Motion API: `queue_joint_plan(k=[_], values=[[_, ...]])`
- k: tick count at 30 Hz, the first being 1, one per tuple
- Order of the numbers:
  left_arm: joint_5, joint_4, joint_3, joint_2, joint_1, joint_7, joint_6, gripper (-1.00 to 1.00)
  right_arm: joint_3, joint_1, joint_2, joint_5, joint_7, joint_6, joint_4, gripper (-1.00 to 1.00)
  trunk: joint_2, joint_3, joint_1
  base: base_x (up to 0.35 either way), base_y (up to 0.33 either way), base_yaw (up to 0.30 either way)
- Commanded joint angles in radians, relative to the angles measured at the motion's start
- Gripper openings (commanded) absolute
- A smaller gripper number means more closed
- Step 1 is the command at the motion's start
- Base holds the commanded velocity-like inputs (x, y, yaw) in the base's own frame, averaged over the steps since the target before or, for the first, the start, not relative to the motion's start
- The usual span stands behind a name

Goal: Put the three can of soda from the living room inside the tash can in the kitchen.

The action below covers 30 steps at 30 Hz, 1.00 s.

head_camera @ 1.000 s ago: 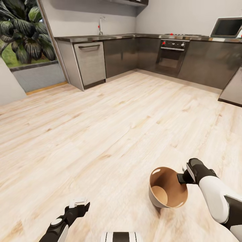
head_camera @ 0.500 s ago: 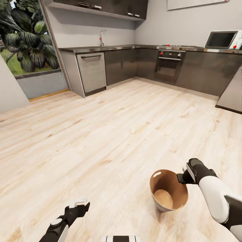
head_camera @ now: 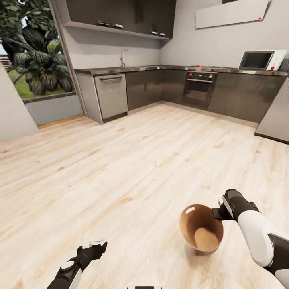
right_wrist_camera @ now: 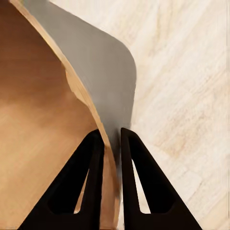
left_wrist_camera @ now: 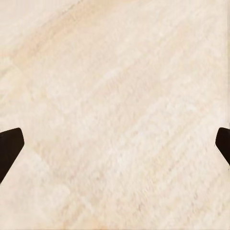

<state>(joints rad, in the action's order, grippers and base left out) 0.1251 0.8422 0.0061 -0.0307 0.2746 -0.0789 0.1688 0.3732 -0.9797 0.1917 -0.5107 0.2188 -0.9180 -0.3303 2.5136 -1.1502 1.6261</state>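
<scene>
Carrying the tash can point(head_camera: 200, 230) across the kitchen floor point(head_camera: 132, 160): right tool point(right_wrist_camera: 111, 139) is pinched on its rim wall, one finger inside, one outside, bin hanging tilted and looks empty. Left tool point(head_camera: 93, 242) is spread wide, holding nothing. Thin-wall pinch is likely marginal, so drive slowly, keep the wrist level, avoid sharp turns. No soda cans visible.

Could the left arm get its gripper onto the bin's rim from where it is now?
Probably yes. The left gripper is open and holds nothing, and only bare wood floor lies between it and the bin. The right gripper pinches the far side of the rim, leaving the near side free.
</scene>
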Motion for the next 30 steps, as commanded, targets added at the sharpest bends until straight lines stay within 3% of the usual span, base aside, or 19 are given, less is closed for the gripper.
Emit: queue_joint_plan(k=[1,30], values=[[0.0,0.0,0.0,0.0,0.0,0.0,0.0,1.0,0.003,0.002,0.0,0.011,-0.002,-0.001,0.0,-1.0,0.0,0.004,0.0,0.0,0.0,0.0],[0.001,0.0,0.0,0.0,0.0,0.002,-0.002,1.0,0.002,0.021,-0.002,0.011,-0.003,0.001,0.0,-1.0,-0.007,0.116,-0.014,0.0,0.0,0.0]])
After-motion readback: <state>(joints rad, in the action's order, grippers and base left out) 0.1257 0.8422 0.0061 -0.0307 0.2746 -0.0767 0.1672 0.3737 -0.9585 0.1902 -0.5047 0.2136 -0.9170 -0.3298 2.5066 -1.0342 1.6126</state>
